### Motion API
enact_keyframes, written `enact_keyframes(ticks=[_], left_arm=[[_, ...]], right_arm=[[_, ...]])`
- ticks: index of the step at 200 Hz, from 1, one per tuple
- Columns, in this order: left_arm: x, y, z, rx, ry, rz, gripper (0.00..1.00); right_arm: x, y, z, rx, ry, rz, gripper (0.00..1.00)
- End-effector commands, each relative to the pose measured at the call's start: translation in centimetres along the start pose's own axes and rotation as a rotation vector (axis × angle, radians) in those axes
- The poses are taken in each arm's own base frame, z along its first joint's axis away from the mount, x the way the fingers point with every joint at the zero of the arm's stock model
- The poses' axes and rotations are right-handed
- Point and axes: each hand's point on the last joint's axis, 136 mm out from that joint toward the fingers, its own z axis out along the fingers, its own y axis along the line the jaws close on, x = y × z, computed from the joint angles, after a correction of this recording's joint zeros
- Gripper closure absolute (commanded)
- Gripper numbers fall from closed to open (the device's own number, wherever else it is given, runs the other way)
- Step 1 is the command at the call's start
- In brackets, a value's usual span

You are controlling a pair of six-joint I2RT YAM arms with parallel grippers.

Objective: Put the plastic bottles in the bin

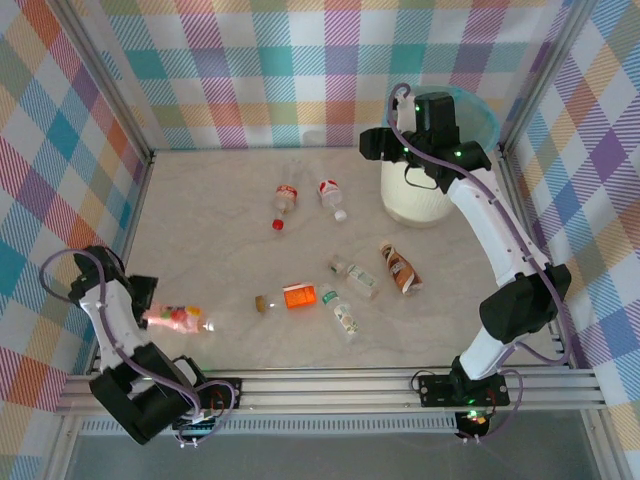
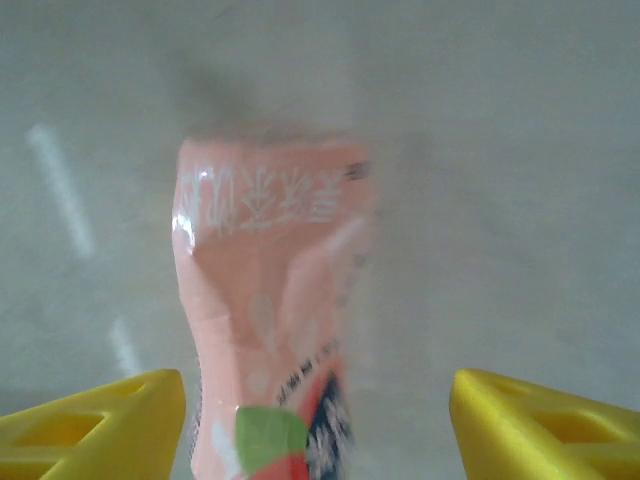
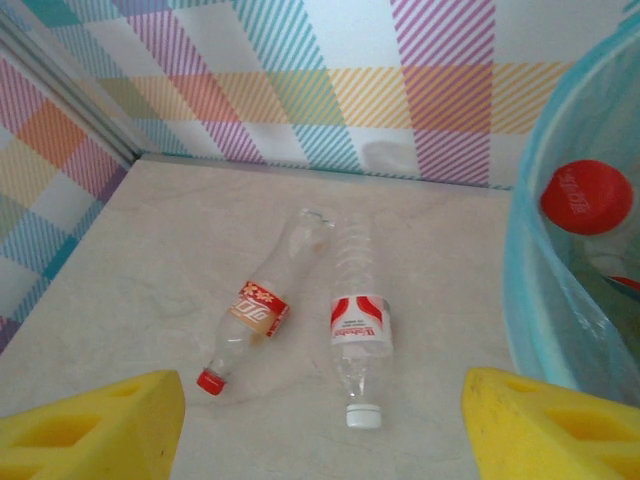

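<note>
A pink-labelled bottle (image 2: 265, 300) lies on the table between my left gripper's (image 2: 318, 430) part-open yellow fingers, closer to the left finger (image 2: 95, 420). From above, this bottle (image 1: 176, 318) lies at the near left, by the left gripper (image 1: 148, 305). My right gripper (image 3: 320, 430) is open and empty, held above the table beside the bin (image 3: 535, 270), whose blue liner covers the rim. A red-capped bottle (image 3: 587, 197) rests inside it. Ahead lie a red-capped bottle (image 3: 255, 305) and a white-capped bottle (image 3: 360, 325). The bin (image 1: 420, 195) stands at the far right.
Mid-table lie an orange-labelled bottle (image 1: 292, 297), a green-capped bottle (image 1: 345, 316), a clear bottle (image 1: 355, 276) and a brown one (image 1: 400, 268). Plaid walls enclose the table on three sides. An aluminium rail (image 1: 330, 385) runs along the near edge.
</note>
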Motion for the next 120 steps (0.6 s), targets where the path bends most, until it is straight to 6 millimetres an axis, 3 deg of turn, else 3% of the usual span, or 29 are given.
enact_keyframes(ticks=[1, 21, 40, 58, 84, 120], left_arm=[[-1.2, -6.5, -5.4, 0.209, -0.090, 0.214, 0.31], [-1.2, -7.9, -6.4, 0.235, -0.082, 0.231, 0.29], [-1.1, -6.7, -5.4, 0.168, -0.061, 0.182, 0.12], [-0.1, -5.9, -3.5, 0.149, -0.007, 0.149, 0.03], [2.3, -6.3, 0.3, 0.165, 0.162, 0.111, 0.00], [3.2, -8.9, 2.9, 0.233, 0.193, 0.154, 0.00]], right_arm=[[-1.1, 3.5, -0.4, -0.121, -0.014, -0.019, 0.27], [-1.0, 4.5, -0.3, -0.140, -0.014, -0.031, 0.27], [-0.6, 4.7, -0.2, -0.143, -0.006, -0.029, 0.27], [-0.1, 4.6, -0.1, -0.140, 0.001, -0.030, 0.27], [0.4, 4.4, 0.0, -0.133, 0.013, -0.038, 0.27], [0.7, 4.6, 0.2, -0.149, 0.026, -0.039, 0.27]])
